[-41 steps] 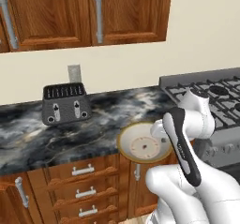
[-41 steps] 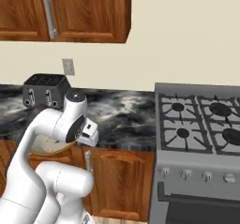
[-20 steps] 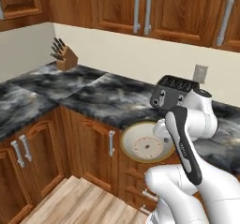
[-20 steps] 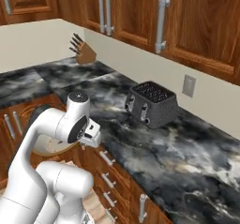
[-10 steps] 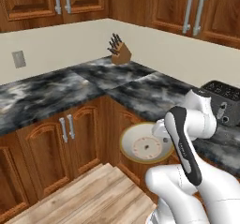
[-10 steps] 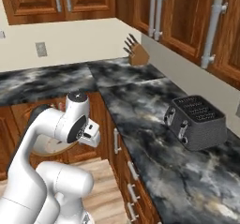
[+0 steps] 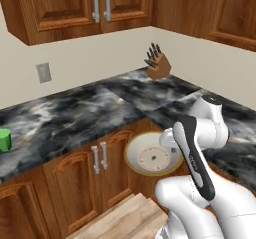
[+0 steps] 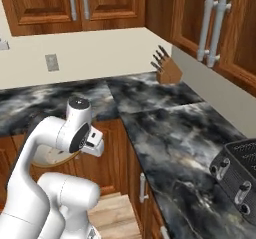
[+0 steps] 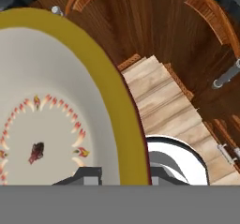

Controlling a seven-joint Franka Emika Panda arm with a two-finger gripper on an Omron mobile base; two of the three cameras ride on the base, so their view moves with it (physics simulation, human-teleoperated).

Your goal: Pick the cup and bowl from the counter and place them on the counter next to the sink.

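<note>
The counter, glossy black marble, runs along two walls and turns an inside corner where a knife block stands against the back edge; a toaster sits further along the right-hand run. The bowl is off the surface altogether, carried in the air in front of the cabinet doors, roughly level, its cream inside facing up. The gripper is clamped across the bowl's rim, one finger inside and one outside. The cup stands on the counter about midway between the front and back edges at the far left of the left base view. The step in hand looks like transport to the sink, so the bowl should stay level and be carried slowly, since a rim pinch on a wide dish can pivot. Lift above the counter's front edge before moving inward, then lower flat beside the basin.
</note>
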